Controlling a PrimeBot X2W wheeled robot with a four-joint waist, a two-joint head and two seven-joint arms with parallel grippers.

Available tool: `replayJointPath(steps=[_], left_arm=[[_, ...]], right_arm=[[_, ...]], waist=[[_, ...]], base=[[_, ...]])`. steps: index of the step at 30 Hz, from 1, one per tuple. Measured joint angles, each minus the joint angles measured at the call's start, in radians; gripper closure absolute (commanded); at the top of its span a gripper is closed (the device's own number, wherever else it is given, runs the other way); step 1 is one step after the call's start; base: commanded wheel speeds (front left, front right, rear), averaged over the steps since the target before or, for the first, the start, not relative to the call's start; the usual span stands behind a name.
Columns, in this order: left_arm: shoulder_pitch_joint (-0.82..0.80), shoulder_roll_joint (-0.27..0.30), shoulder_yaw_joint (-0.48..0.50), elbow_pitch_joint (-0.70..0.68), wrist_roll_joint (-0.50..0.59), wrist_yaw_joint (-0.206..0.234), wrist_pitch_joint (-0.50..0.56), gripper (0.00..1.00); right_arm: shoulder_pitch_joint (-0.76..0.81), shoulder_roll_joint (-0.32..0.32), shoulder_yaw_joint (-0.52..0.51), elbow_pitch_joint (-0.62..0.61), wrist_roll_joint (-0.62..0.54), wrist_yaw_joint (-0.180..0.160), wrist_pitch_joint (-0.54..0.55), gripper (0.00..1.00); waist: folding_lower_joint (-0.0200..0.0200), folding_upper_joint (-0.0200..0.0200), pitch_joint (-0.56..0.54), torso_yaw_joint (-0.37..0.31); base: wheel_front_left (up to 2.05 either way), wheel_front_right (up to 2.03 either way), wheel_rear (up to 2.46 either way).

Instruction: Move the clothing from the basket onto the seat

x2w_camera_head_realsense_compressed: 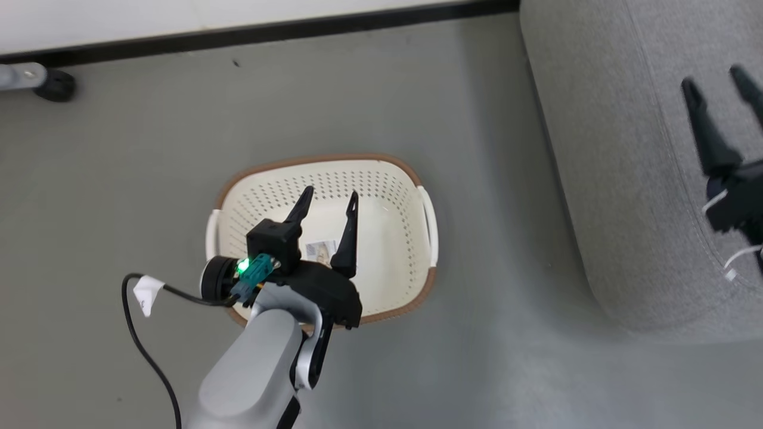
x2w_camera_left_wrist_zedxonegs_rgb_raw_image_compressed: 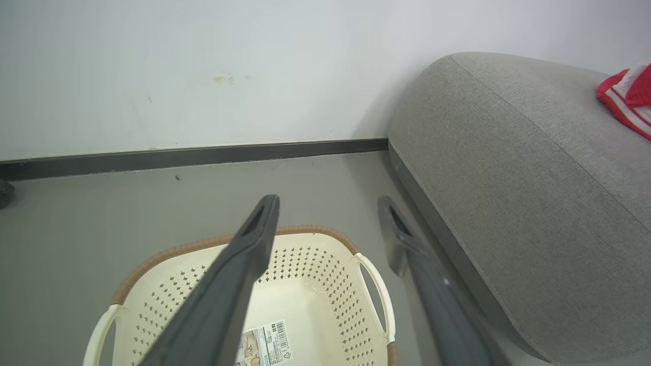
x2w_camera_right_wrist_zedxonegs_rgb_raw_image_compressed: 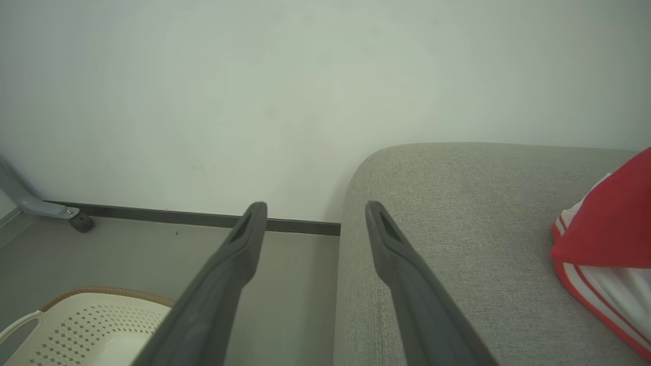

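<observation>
The cream basket (x2w_camera_head_realsense_compressed: 390,179) stands on the grey floor with only a paper label (x2w_camera_head_realsense_compressed: 322,250) on its bottom. My left gripper (x2w_camera_head_realsense_compressed: 329,201) hangs open above it, nothing between its fingers. In the left wrist view the basket (x2w_camera_left_wrist_zedxonegs_rgb_raw_image_compressed: 315,274) lies below my left gripper (x2w_camera_left_wrist_zedxonegs_rgb_raw_image_compressed: 328,203). The grey seat (x2w_camera_head_realsense_compressed: 626,149) fills the right side, and my right gripper (x2w_camera_head_realsense_compressed: 718,80) is open over it. Red clothing (x2w_camera_right_wrist_zedxonegs_rgb_raw_image_compressed: 608,244) with white stripes lies on the seat (x2w_camera_right_wrist_zedxonegs_rgb_raw_image_compressed: 457,229) to the right of my right gripper (x2w_camera_right_wrist_zedxonegs_rgb_raw_image_compressed: 315,211). The left wrist view catches the clothing (x2w_camera_left_wrist_zedxonegs_rgb_raw_image_compressed: 630,96) on the far seat (x2w_camera_left_wrist_zedxonegs_rgb_raw_image_compressed: 508,152).
A white wall with a dark baseboard (x2w_camera_head_realsense_compressed: 268,33) runs along the back. A metal leg with a black caster (x2w_camera_head_realsense_compressed: 56,86) stands at the far left. A black cable (x2w_camera_head_realsense_compressed: 143,345) with a white tag hangs beside my left forearm. Grey floor lies between basket and seat.
</observation>
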Motion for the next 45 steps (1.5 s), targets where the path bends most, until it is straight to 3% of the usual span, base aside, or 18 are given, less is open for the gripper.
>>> replayJointPath(steps=[15,22,32,45], left_arm=[[0.177,0.056,0.176,-0.047,0.071,0.01,0.0,0.0],[0.276,0.079,0.262,-0.086,0.113,0.012,0.0,0.0],[0.419,0.063,0.407,-0.136,0.198,0.012,0.0,0.0],[0.522,0.04,0.45,-0.232,0.278,0.012,0.0,0.0]], right_arm=[[0.229,0.118,-0.067,-0.019,0.022,-0.002,0.0,0.0],[0.299,0.163,-0.095,-0.028,0.008,-0.021,0.0,0.0],[0.384,0.215,-0.117,-0.029,-0.013,-0.046,0.0,0.0],[0.458,0.233,-0.138,-0.042,-0.087,-0.091,0.0,0.0]], waist=[[0.0,-0.0001,-0.174,0.123],[0.0,0.0,-0.25,0.159],[0.0001,0.0,-0.336,0.171],[0.0001,0.0002,-0.385,0.157]], base=[[0.0,0.0,0.0],[0.0,0.0,0.0],[0.0,0.0,0.0],[0.0,0.0,0.0]])
